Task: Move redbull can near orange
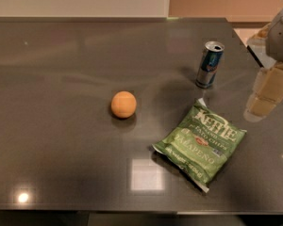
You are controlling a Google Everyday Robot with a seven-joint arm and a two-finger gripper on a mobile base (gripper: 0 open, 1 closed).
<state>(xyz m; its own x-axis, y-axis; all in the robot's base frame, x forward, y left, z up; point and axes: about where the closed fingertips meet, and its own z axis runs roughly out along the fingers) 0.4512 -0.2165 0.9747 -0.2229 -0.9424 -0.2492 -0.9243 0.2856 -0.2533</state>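
The redbull can (210, 64), slim, blue and silver with a silver top, stands upright on the dark table (61, 149) at the right rear. The orange (123, 104), a small round fruit, lies near the table's middle, well to the left of the can and a little nearer to me. My gripper (267, 98) hangs at the right edge of the view, to the right of the can and apart from it, with pale blocky fingers pointing down. It holds nothing.
A green Kettle jalapeño chip bag (201, 143) lies flat between the can and the front edge, right of the orange. The table's right edge runs just behind the gripper. A pale wall stands behind the table.
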